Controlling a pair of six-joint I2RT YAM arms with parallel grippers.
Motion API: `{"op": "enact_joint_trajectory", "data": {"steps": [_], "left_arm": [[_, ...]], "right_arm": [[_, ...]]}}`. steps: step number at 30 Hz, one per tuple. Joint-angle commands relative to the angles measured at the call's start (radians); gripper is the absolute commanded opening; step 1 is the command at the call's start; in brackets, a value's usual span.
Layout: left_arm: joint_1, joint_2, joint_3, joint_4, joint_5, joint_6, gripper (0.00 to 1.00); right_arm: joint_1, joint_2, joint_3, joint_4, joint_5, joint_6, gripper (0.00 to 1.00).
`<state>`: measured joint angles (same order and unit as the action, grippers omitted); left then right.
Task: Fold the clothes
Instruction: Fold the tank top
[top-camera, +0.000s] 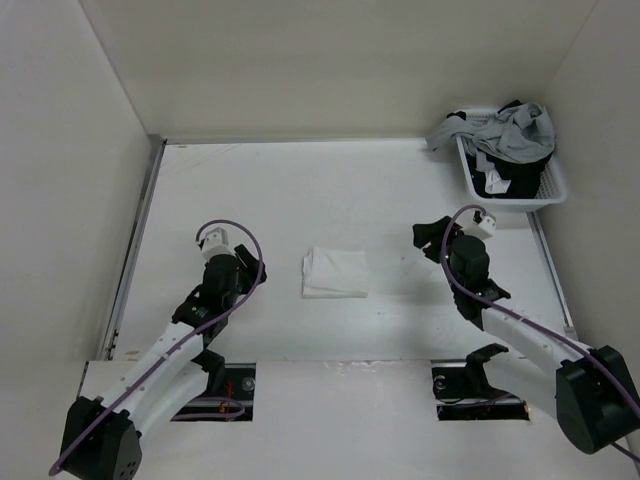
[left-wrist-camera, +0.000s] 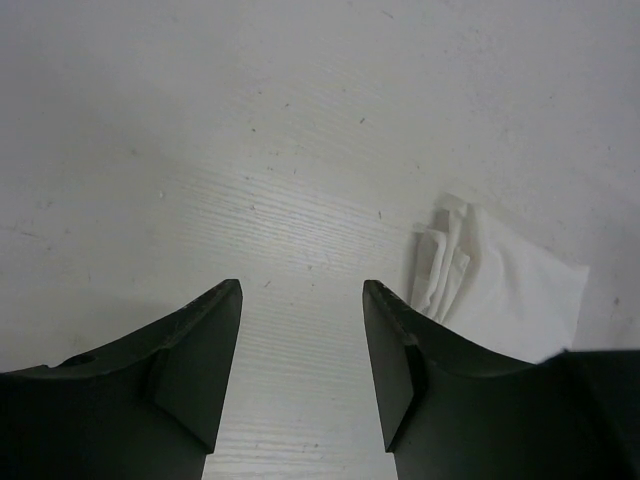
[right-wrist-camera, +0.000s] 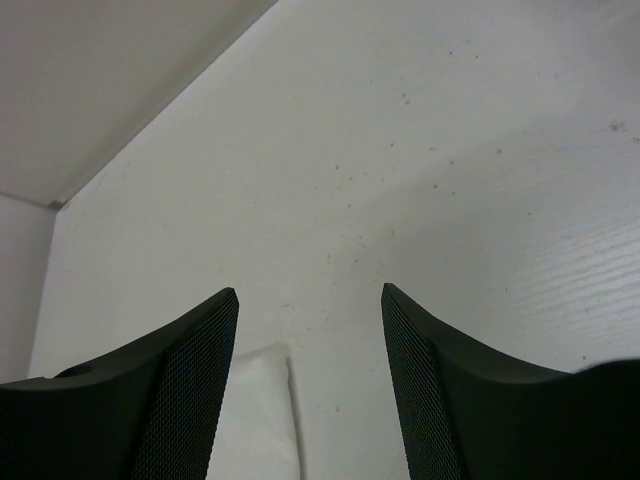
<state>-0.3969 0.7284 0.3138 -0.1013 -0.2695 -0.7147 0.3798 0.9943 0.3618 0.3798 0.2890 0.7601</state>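
Item: thin white soft-fabric camisole (top-camera: 334, 273), lying folded compact. Left gripper (left-wrist-camera: 302, 290), right gripper (right-wrist-camera: 309, 292): both part open, holding nothing. Advice: be lifting clear vertically, avoiding snagging the layers.

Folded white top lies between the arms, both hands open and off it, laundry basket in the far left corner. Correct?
Wrong corner: the white plastic laundry basket sits in the far right corner, as the top external view shows. The rest stands.
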Motion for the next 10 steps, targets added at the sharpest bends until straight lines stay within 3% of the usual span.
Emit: {"op": "enact_joint_trajectory", "data": {"steps": [1,10], "left_arm": [[-0.029,0.035,0.028,0.032,0.000,-0.014,0.49],[-0.056,0.072,0.067,0.023,-0.022,-0.005,0.51]], "right_arm": [[-0.003,-0.010,0.011,0.117,0.042,0.008,0.64],[-0.003,0.027,0.020,0.119,0.041,0.008,0.64]]}}
